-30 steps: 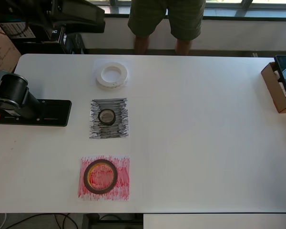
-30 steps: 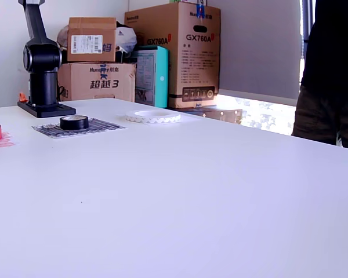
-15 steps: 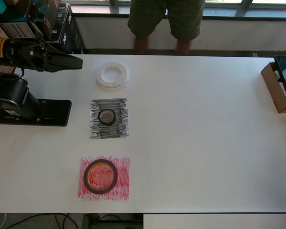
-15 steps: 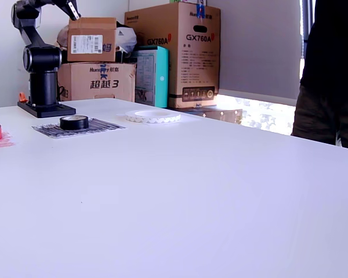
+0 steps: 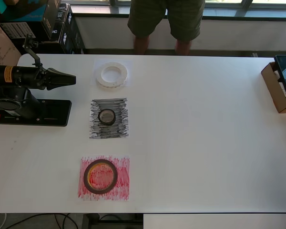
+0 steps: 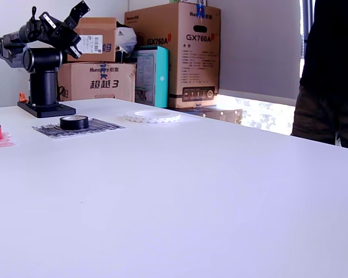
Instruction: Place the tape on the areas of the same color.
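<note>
Reading the overhead view from left to right:

Arm base (image 5: 35, 112): black plate at the table's left edge, well apart from the three patches.

Gripper (image 5: 69, 79): held over the table to the left of the white roll, pointing toward the overhead view's right; its fingers look drawn together to a narrow tip, with nothing between them. In the exterior view the gripper (image 6: 79, 10) sits high above the base, nearly level, carrying nothing.

White tape (image 5: 112, 75): wide flat ring lying on the faint white sheet (image 5: 98, 65) at the far side of the table, in the overhead view just right of the gripper tip but not touching it.

Black tape (image 5: 106, 116): small roll lying flat near the middle of the black scribbled patch (image 5: 119, 128), nearer than the white roll.

Dark-red tape (image 5: 100, 176): large roll with a yellowish inner edge, lying inside the red scribbled patch (image 5: 123, 187), nearest of the three.

Table (image 5: 205, 143): white, bare across its middle.

Person (image 5: 166, 19): standing at the far edge, only shorts and legs visible.

Cardboard box (image 5: 275, 90): at the right edge of the table.
</note>
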